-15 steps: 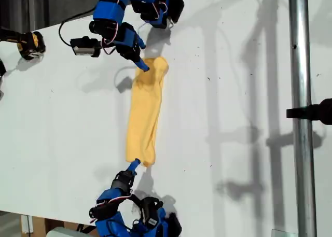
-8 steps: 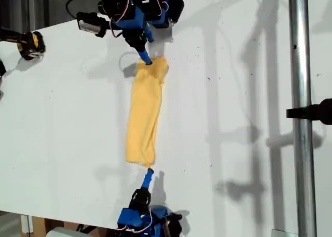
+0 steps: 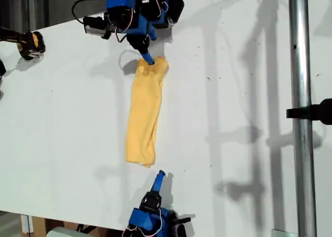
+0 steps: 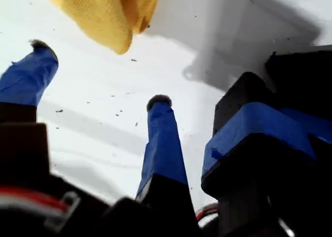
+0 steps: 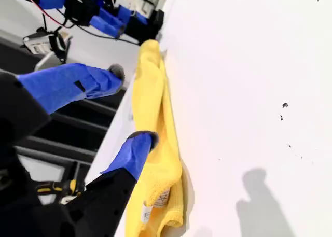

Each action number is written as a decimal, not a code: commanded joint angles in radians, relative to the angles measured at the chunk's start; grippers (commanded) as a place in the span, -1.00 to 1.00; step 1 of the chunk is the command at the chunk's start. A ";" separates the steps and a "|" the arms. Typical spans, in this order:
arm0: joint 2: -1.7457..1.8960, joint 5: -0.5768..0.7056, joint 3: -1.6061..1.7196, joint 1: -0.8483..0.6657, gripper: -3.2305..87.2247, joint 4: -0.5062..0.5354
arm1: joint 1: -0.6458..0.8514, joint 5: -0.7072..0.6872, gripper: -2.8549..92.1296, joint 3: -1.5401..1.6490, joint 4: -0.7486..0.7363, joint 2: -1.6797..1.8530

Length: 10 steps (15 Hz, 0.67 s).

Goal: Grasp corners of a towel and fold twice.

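Towel (image 3: pixel 144 112) folded once into a long thin strip, lying flat on the white counter (image 3: pixel 233 92) and running from 12 o'clock to 6 o'clock in the exterior view. Likely left stretched out like this so that each end faces one arm and the second fold can bring one end over the other. Up at the 12 o'clock end, my second gripper (image 3: pixel 150 60) pointing down onto the cloth, with its fingers (image 5: pixel 137 146) spread apart and one tip resting against the yellow edge, close to a small white label (image 5: pixel 158 198). Nothing pinched between them. Looks set for a grab at the corners (image 3: pixel 155 66) there. Down at the 6 o'clock end, my first gripper (image 3: pixel 161 173) standing off the cloth, a little toward 4 o'clock from the strip's rounded end. Fingers (image 4: pixel 31 71) about half open, with only bare counter between them and the towel tip ahead. Probably kept clear so the cloth lies loose and does not get dragged. Second fold not yet done. Next needed: close on an end without bunching the layers.
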 commanded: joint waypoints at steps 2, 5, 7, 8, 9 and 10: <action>0.006 -0.018 -0.002 0.015 -0.52 -0.002 | 0.117 -0.118 -0.16 0.115 -0.207 -0.026; 0.006 -0.026 -0.002 0.011 -0.52 0.005 | 0.183 -0.181 -0.18 0.187 -0.313 -0.025; 0.006 -0.025 -0.005 0.000 -0.52 0.006 | 0.202 -0.204 -0.18 0.207 -0.373 -0.091; 0.006 -0.026 -0.005 -0.003 -0.52 0.006 | 0.209 -0.216 -0.18 0.213 -0.423 -0.141; 0.006 -0.029 -0.005 -0.006 -0.52 0.008 | 0.216 -0.225 -0.18 0.212 -0.471 -0.204; 0.006 -0.037 -0.003 -0.006 -0.52 0.009 | 0.232 -0.244 -0.18 0.210 -0.514 -0.273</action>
